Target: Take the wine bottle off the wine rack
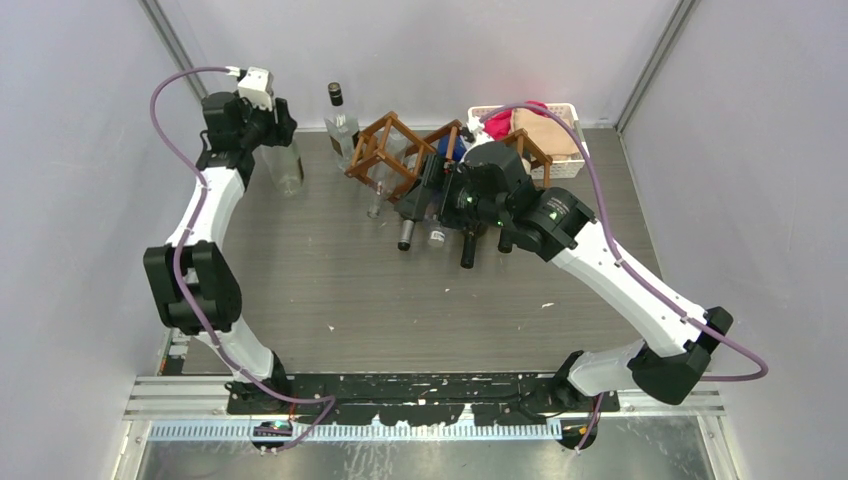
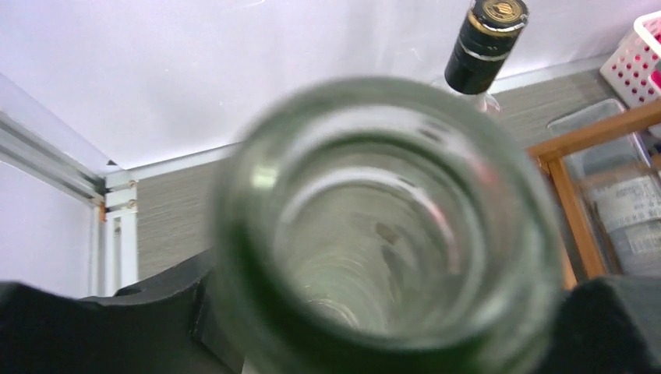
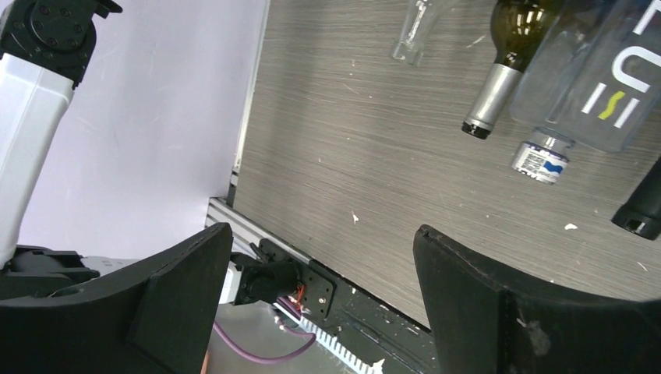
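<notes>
Wine bottle (image 1: pixel 288 168) upright, straddled by outstretched left end effector (image 1: pixel 278 132)

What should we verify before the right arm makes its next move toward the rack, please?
1. Right gripper open: ok, fingers apart with nothing between them.
2. Wine bottle between its fingers: not ok, the silver neck lies up and to the right of them in the wrist view.
3. Wine bottle in the wine rack: ok, neck sticking out toward the arms.
4. Left gripper hold on the clear bottle: cannot tell, contact is hidden.
</notes>
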